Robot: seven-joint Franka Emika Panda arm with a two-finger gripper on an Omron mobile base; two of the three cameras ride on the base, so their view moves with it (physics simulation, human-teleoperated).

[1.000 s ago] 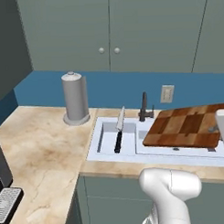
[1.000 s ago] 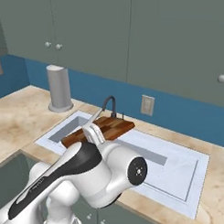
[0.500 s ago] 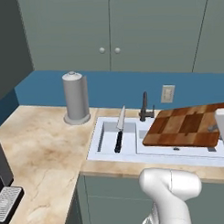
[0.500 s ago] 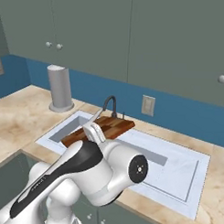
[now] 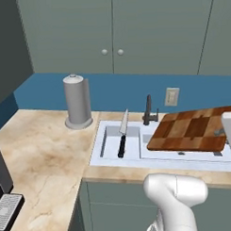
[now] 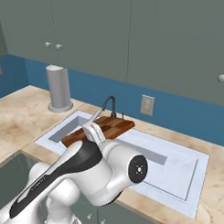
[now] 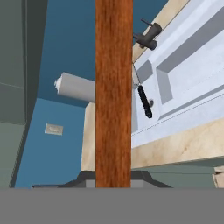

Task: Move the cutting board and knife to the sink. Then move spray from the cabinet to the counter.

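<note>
Left base view: one cutting board (image 5: pixel 189 130), one knife (image 5: pixel 122 134), one sink (image 5: pixel 114 156).
Board at centre right above basin, pinched edge-on by gripper (image 7: pixel 113 177); knife lying in basin's left compartment, frame centre.

- Across the last second, no shift can be seen in either base view: the cutting board (image 5: pixel 188 131) hangs at the same tilt over the sink (image 5: pixel 185 161).
- The knife (image 5: pixel 122 136) lies in the same spot in the basin's left end; the arm's pose is unaltered too.
</note>
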